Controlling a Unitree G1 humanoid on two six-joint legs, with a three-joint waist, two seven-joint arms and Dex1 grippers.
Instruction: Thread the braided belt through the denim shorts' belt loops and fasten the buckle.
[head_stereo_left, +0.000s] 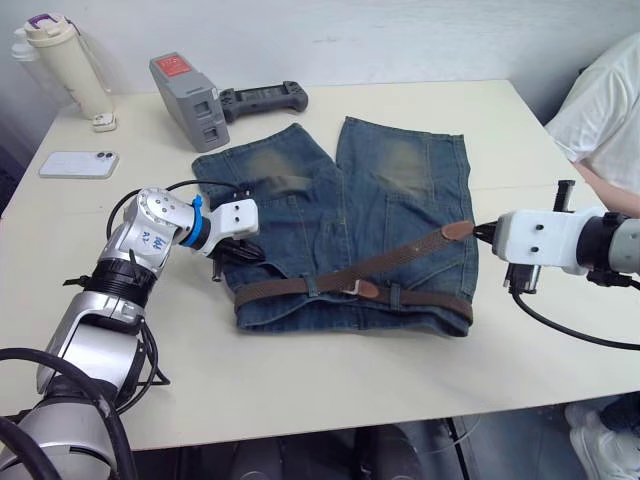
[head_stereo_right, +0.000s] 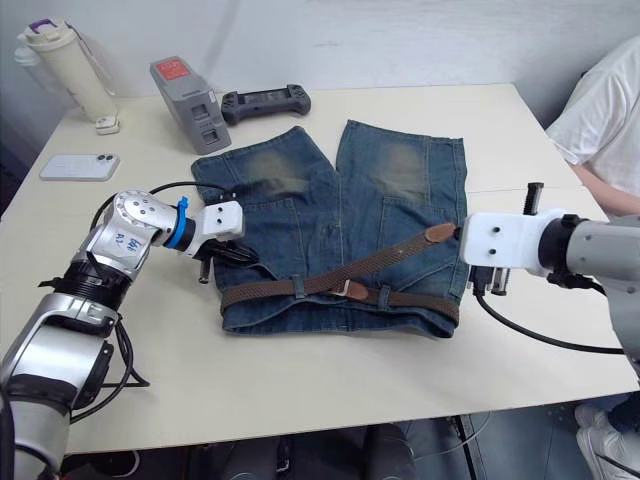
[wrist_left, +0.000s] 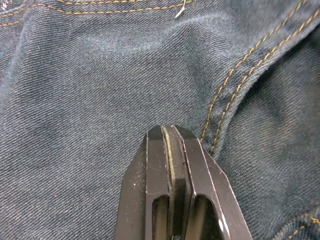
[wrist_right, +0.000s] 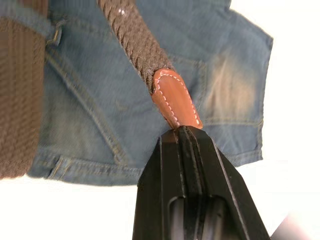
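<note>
One red label (head_stereo_left: 173, 67) tops the grey device (head_stereo_left: 189, 101), text unreadable.

Silver arms, white wrists, black cables

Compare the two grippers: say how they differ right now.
The right gripper is shut on the braided belt's tan tip, beside the denim shorts' right edge. The left gripper is shut with nothing between its fingers, pressing on the denim near the shorts' left side. Both have black fingers.
</note>
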